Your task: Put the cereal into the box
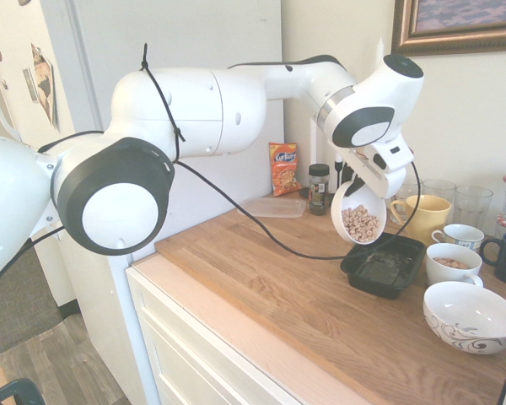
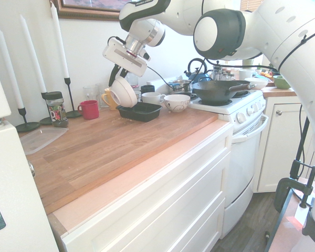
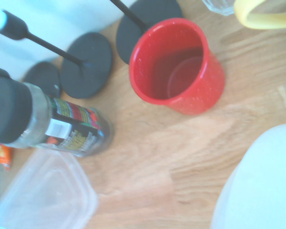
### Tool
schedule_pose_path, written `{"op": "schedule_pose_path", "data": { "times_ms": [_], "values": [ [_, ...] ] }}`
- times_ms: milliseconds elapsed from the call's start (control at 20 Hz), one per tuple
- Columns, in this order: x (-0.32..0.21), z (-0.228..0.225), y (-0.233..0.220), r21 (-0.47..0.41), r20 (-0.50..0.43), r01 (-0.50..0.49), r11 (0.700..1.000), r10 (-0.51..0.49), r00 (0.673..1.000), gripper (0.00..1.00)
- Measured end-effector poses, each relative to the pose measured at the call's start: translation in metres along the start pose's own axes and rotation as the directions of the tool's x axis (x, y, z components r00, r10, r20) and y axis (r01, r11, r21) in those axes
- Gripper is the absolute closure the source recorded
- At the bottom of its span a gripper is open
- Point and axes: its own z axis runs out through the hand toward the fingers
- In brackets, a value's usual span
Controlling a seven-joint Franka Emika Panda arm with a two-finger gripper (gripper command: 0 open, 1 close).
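Observation:
A white bowl (image 1: 360,213) hangs tilted steeply on its side, and the tan ring cereal (image 1: 361,224) lies piled against its lower wall. My gripper (image 1: 347,179) is shut on the bowl's upper rim. The bowl hovers over the near-left end of the black box (image 1: 386,265), which rests on the wooden counter and looks bare inside. From the other side, the bowl (image 2: 123,92) shows its outside, hanging under the gripper (image 2: 117,79) just left of the box (image 2: 142,111). In the wrist view a blurred white curve of the bowl (image 3: 262,186) fills one corner.
Behind the box stand a yellow mug (image 1: 423,215), several glasses and two white cups (image 1: 452,263); a patterned bowl (image 1: 470,316) sits nearer the front. A red cup (image 3: 176,67), spice jar (image 3: 43,121), clear container (image 3: 43,195) and candlesticks (image 2: 68,68) line the wall. A stove with a pan (image 2: 218,90) adjoins the counter.

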Motion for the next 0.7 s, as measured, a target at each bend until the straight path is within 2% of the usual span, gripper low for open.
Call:
{"op": "schedule_pose_path", "data": {
  "times_ms": [350,700],
  "values": [
    [0.020,0.003,0.016,0.059,0.048,-0.037,0.998,0.035,0.998,1.00],
    [0.034,-0.006,0.023,0.156,0.090,-0.052,0.986,0.038,0.995,1.00]
  ]
}}
